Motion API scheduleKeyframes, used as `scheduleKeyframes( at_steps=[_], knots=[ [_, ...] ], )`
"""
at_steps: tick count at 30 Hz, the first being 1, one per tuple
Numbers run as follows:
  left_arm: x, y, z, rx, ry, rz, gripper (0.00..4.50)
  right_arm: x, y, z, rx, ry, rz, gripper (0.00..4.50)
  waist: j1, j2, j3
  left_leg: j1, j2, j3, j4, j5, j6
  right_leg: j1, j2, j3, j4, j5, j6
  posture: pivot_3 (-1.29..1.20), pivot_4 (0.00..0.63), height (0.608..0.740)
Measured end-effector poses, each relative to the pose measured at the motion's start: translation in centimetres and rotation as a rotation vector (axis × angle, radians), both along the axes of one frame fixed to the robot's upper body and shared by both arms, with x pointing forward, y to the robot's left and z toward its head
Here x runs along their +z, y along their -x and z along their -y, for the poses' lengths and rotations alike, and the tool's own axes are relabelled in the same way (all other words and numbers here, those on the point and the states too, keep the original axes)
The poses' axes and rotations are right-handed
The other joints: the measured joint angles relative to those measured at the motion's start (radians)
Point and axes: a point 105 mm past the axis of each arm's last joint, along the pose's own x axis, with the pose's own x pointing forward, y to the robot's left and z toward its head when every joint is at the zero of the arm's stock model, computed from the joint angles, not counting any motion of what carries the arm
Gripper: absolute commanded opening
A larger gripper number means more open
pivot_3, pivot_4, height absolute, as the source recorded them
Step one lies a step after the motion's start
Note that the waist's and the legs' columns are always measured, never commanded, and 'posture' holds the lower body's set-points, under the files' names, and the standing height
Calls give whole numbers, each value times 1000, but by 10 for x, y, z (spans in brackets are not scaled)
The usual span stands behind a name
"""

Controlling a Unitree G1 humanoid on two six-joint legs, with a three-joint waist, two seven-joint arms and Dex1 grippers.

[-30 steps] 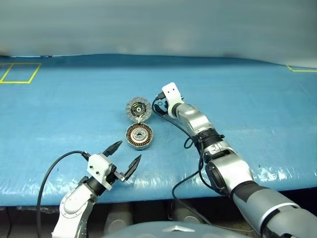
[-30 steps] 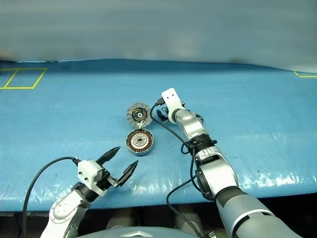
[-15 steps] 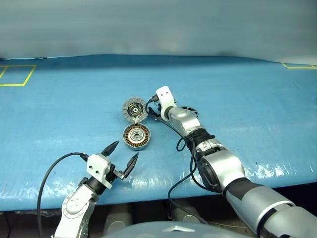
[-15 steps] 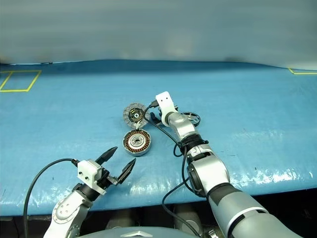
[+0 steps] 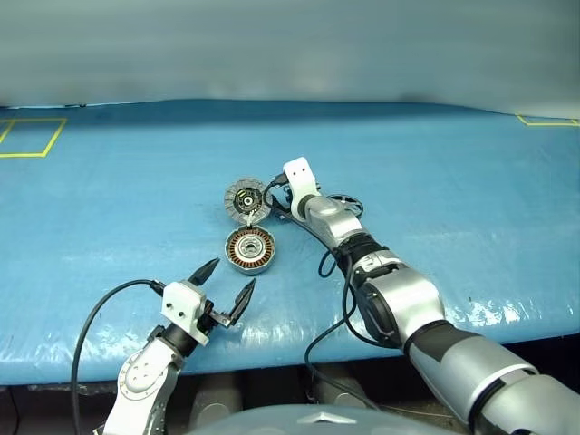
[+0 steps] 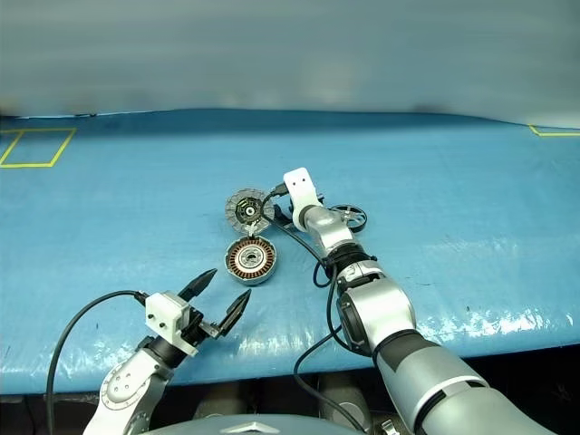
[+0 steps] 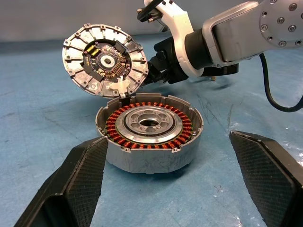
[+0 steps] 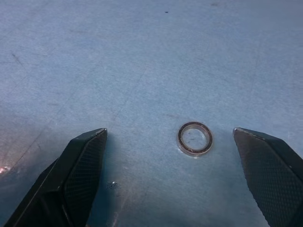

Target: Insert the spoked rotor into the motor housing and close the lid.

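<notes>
I can read no text, label, brand or number anywhere. The only markings I see are yellow outlines taped at the far corners of the blue table (image 5: 471, 181), without lettering.

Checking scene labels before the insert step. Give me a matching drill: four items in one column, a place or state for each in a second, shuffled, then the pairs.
Items:
1. motor housing
2. lid
3. spoked rotor
4. left gripper

Place or state:
A. lies on the blue table on the right side of the right arm's wrist
B. tilted up at the housing's far edge, segmented face showing
C. open, holding nothing, on the near side of the housing
D. open on top, copper windings visible

Pairs: 1-D, 2-B, 3-A, 4-C
</notes>
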Motion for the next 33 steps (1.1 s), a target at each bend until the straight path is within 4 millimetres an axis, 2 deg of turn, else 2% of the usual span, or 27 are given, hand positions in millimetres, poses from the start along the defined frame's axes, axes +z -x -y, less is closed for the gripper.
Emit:
scheduleKeyframes(
  at_steps=[12, 20, 33],
  knots=[
    [-1, 1, 2, -6, 2, -5, 4458, -3, 1, 0, -10, 4, -4, 4500, -2, 0, 0, 0, 0, 0, 0, 0, 0, 0, 0, 0, 0, 0, 0, 0, 150, 740],
    [-3, 2, 1, -2, 3, -14, 4500, -4, 2, -6, 5, -10, -8, 1965, -2, 0, 0, 0, 0, 0, 0, 0, 0, 0, 0, 0, 0, 0, 0, 0, 150, 740],
    [-4, 3, 0, -3, 6, -26, 4500, -3, 2, -3, 5, 4, 0, 1965, -2, 0, 0, 0, 0, 0, 0, 0, 0, 0, -1, 0, 0, 0, -1, 0, 150, 740]
  ],
)
